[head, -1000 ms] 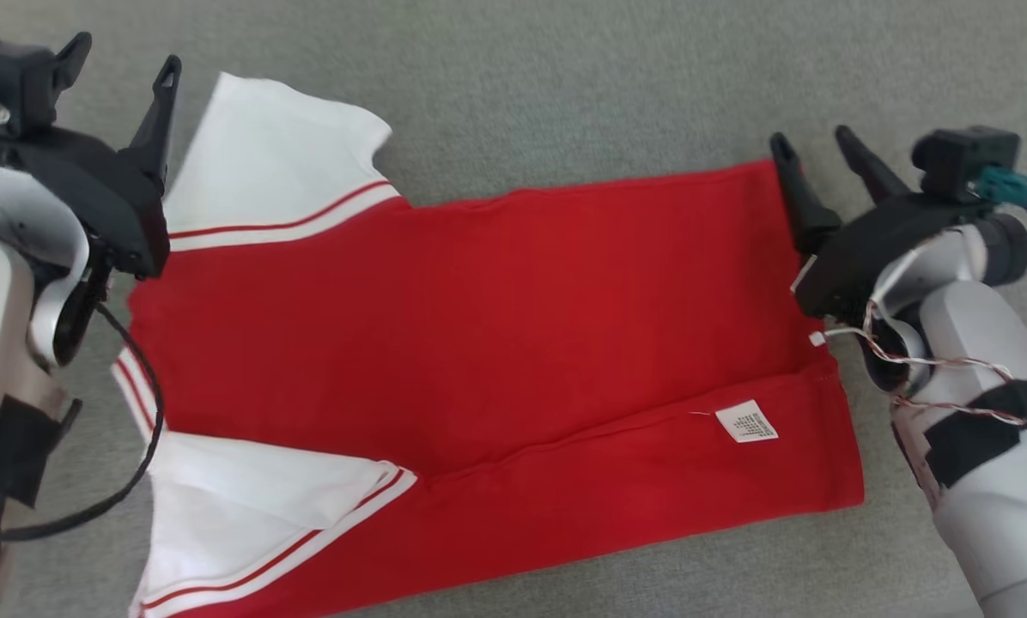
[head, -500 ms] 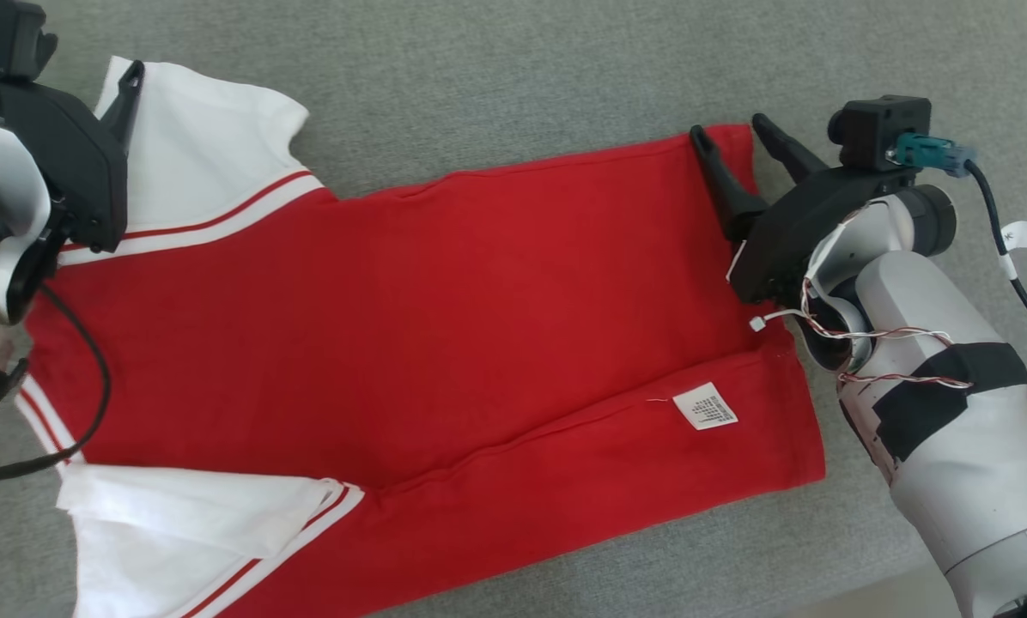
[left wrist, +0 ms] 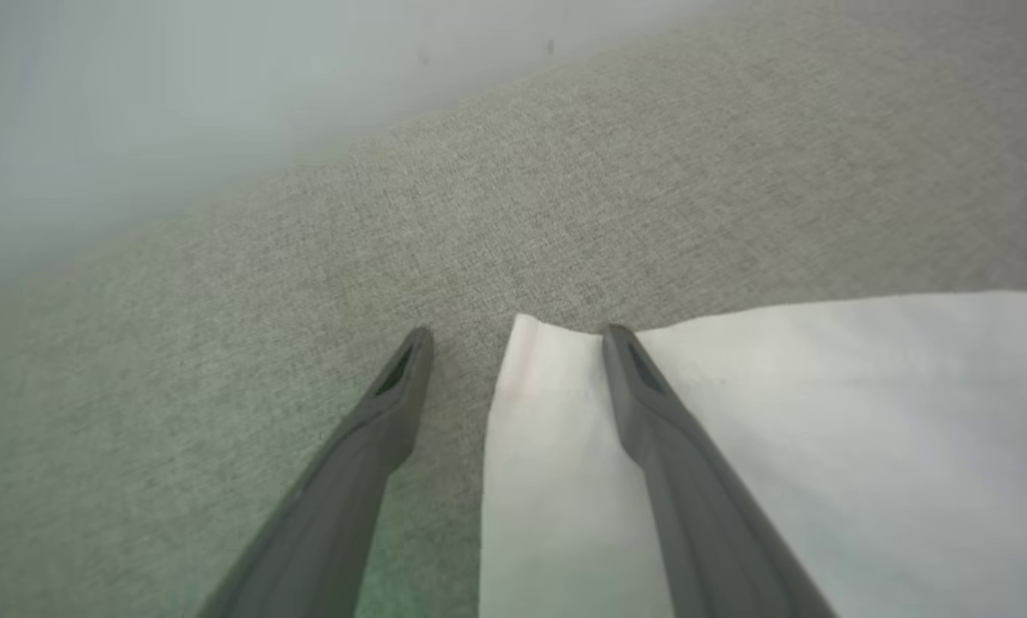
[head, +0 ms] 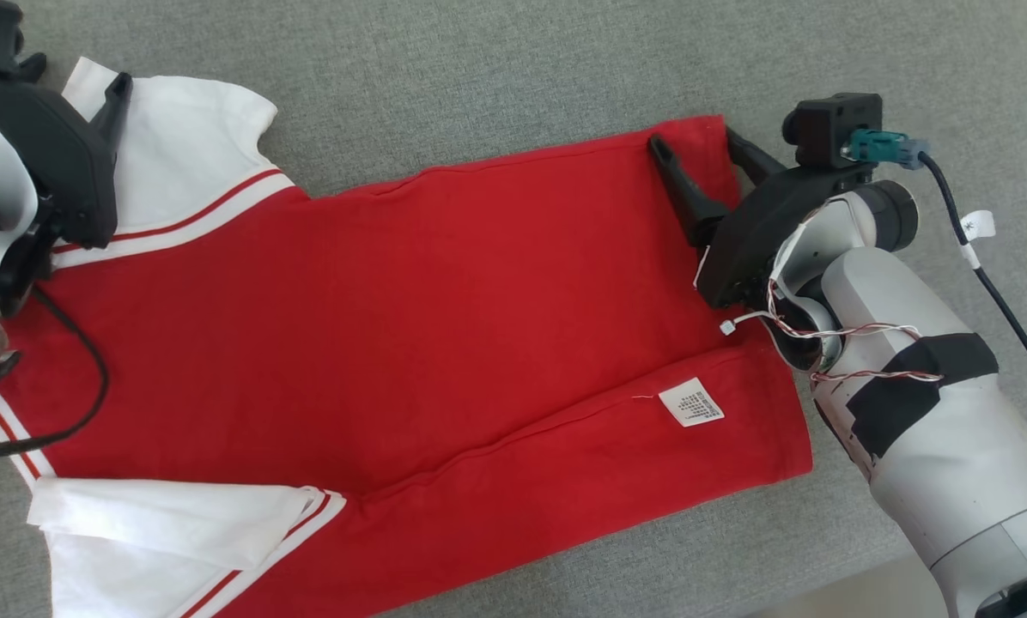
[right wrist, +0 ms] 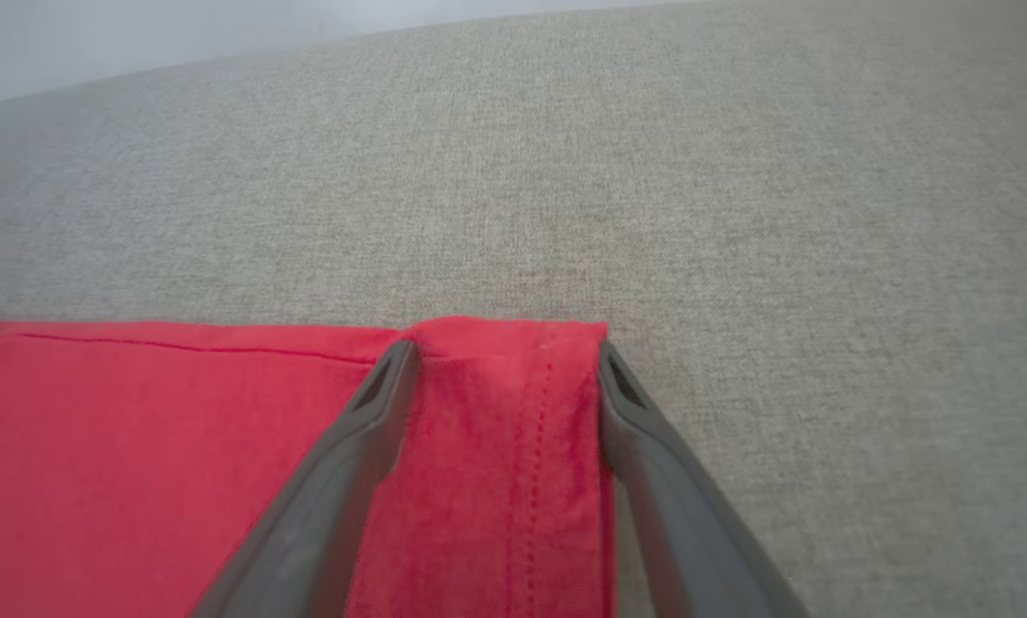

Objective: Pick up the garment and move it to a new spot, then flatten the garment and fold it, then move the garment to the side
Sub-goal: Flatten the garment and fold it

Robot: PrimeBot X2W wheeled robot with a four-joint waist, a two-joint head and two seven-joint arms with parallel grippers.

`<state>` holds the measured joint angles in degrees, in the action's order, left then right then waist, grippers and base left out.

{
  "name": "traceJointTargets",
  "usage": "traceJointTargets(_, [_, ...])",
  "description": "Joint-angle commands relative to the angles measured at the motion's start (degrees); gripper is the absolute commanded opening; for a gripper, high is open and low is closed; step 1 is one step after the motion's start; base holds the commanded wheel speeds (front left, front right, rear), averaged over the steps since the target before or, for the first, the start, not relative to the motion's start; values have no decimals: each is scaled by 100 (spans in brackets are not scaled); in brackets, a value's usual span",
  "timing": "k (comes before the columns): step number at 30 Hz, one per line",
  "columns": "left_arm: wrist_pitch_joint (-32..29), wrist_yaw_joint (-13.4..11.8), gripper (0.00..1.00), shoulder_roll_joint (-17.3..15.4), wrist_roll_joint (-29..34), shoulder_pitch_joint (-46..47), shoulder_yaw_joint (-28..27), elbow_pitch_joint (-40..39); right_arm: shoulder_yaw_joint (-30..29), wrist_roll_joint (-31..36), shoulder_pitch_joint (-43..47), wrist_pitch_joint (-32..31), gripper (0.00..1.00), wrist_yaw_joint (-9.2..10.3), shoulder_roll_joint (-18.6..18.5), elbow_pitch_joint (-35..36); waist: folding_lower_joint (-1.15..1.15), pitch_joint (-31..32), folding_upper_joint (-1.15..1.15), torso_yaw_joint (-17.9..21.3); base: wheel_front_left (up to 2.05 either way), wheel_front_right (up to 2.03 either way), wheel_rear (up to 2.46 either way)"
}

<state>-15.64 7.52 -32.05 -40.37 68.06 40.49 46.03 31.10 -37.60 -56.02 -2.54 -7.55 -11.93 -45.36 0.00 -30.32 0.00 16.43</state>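
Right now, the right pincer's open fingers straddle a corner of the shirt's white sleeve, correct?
Not quite. The right pincer is open, but its fingers straddle a corner of the shirt at its red hem, as the right wrist view shows.

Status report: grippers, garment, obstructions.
Left gripper open, astride white sleeve corner. Right gripper open, astride red hem corner. Garment flat on grey surface. No obstructions.
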Motion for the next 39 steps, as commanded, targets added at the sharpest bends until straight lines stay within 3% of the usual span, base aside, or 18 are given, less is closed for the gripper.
traceJointTargets(1, [-81,-11,100,44,-54,-43,49,67,15,-48,-28,-15,100,14,1,-31,0,-16,0,-4,0,0,0])
traceJointTargets(2, [-188,-9,79,59,-83,-40,102,116,35,-57,-48,-19,100,14,1,-54,0,-27,0,-8,0,0,0])
traceJointTargets(3, [-265,-9,11,76,-122,-51,165,133,49,-68,-58,-11,91,14,3,-75,0,-35,0,-13,0,0,0])
traceJointTargets(4, [-343,-9,0,102,-197,-73,213,140,54,-63,-71,-9,46,14,-9,-117,0,-39,0,-23,0,0,0])
traceJointTargets(5, [-391,-9,0,106,-246,-80,257,132,59,-64,-85,-4,18,14,-15,-150,0,-41,0,-36,0,0,0])
traceJointTargets(6, [-398,-10,0,91,-285,-69,294,115,63,-69,-103,20,5,14,-5,-178,0,-43,0,-49,0,0,0])
traceJointTargets(7, [-365,-10,0,87,-357,-59,309,95,67,-70,-126,54,0,14,-6,-199,0,-41,0,-66,0,0,0])
traceJointTargets(13, [101,-14,0,123,-498,27,338,-3,-27,15,-246,488,0,14,-102,-404,0,59,0,-214,0,0,0])
traceJointTargets(25, [1760,-50,0,332,-516,-449,258,-454,58,-61,359,1417,0,14,-369,-361,0,694,0,-621,0,0,0])
traceJointTargets(32, [2365,-321,0,314,-626,-1190,159,-1202,13,-121,977,1663,0,14,-625,40,0,1088,0,-845,0,0,0])
traceJointTargets(39, [2794,-940,0,66,-759,-2495,22,-2562,-297,-168,1888,1768,0,14,-917,781,0,1361,0,-1094,0,0,0])
